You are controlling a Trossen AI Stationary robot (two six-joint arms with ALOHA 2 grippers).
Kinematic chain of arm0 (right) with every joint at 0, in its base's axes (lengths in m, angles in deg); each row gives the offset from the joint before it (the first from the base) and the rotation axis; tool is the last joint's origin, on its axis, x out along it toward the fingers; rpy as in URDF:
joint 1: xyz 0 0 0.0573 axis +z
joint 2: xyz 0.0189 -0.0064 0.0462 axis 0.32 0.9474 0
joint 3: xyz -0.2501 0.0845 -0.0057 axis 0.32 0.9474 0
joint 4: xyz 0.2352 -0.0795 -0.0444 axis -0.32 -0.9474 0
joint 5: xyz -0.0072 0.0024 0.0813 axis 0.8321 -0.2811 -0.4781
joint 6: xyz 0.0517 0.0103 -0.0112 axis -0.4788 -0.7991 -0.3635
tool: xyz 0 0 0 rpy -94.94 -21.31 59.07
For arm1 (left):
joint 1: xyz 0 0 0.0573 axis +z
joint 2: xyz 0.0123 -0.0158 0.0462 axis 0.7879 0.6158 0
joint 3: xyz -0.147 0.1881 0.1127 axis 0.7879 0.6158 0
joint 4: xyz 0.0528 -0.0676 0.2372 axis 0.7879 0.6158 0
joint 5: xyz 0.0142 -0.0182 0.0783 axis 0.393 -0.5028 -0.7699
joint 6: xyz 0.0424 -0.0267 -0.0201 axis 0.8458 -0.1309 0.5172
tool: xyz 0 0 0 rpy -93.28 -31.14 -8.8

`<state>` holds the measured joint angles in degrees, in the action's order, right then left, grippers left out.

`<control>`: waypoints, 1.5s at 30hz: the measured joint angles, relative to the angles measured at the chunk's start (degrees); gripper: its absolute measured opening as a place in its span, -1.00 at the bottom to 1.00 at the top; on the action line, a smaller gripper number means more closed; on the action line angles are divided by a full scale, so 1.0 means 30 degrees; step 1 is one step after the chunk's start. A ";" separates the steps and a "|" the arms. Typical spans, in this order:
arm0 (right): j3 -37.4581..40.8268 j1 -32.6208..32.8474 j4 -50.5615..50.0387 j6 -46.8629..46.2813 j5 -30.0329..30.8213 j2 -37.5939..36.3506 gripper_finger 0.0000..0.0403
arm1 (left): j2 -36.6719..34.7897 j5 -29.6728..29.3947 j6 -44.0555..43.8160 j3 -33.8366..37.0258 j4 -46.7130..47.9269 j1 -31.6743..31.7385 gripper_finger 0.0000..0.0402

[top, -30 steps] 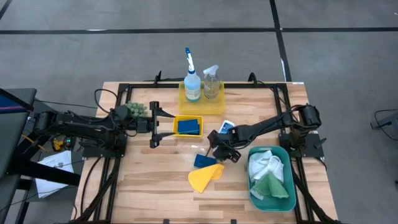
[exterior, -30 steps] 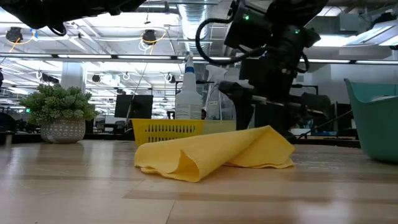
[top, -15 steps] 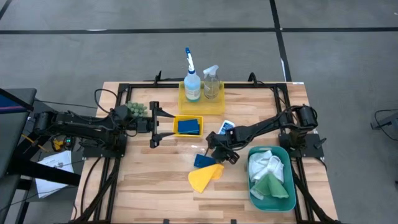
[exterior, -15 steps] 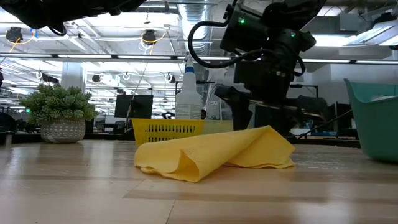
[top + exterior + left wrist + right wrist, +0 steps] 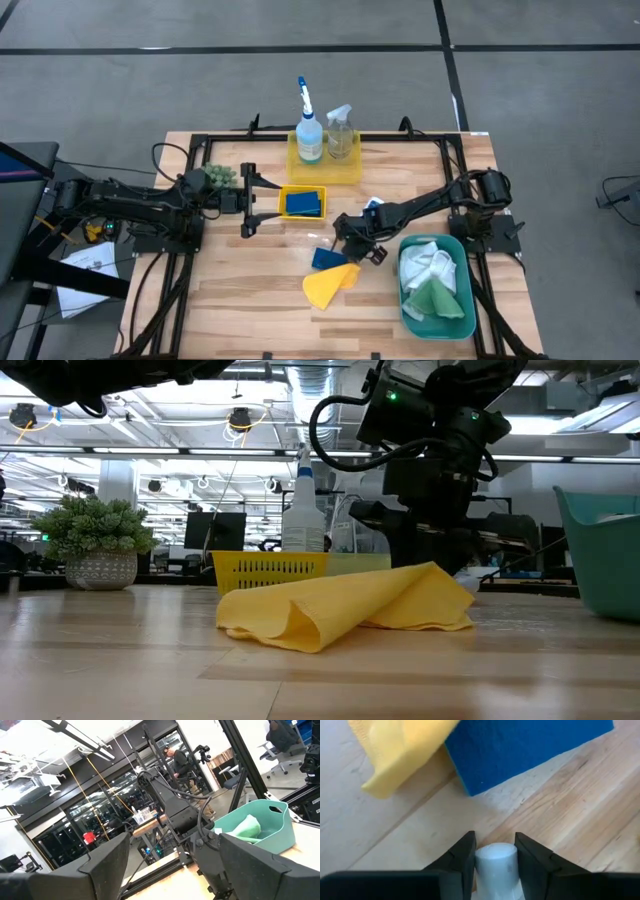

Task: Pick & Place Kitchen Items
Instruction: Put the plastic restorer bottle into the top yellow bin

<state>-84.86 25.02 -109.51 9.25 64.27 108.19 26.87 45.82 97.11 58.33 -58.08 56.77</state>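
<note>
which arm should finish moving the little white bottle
The right. Its gripper already has the small white bottle between its fingers, near the blue sponge and teal bin. The left gripper waits beside the small yellow tray.

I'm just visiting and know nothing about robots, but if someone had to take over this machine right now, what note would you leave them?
Right gripper: shut on the small white bottle, low over the table centre, beside the loose blue sponge and yellow cloth.
Left gripper: open, empty, waiting at the table's left by the small tray.
Done: two spray bottles stand in the back tray; blue sponges lie in the small tray; white cloth and green cloth are in the teal bin.
Left: probably place the held bottle, then the loose sponge and yellow cloth.
</note>
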 joint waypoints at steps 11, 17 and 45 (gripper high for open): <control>-0.0784 0.0577 -0.0181 0.0187 0.0241 0.0095 -0.46 | 0.0000 -0.0001 0.0000 0.0000 0.0000 -0.0005 0.49; -0.0933 0.0609 -0.0203 0.0137 -0.0129 0.0124 -0.48 | 0.0000 -0.0001 0.0000 0.0000 0.0000 -0.0003 0.49; -0.0302 0.1153 0.2907 -0.5356 -0.5004 -0.9218 -0.48 | 0.0000 0.0006 -0.0211 0.0000 0.0007 -0.0005 0.49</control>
<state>-85.77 28.48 -100.79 -6.82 49.26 80.53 26.87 45.84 96.48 58.33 -58.06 56.75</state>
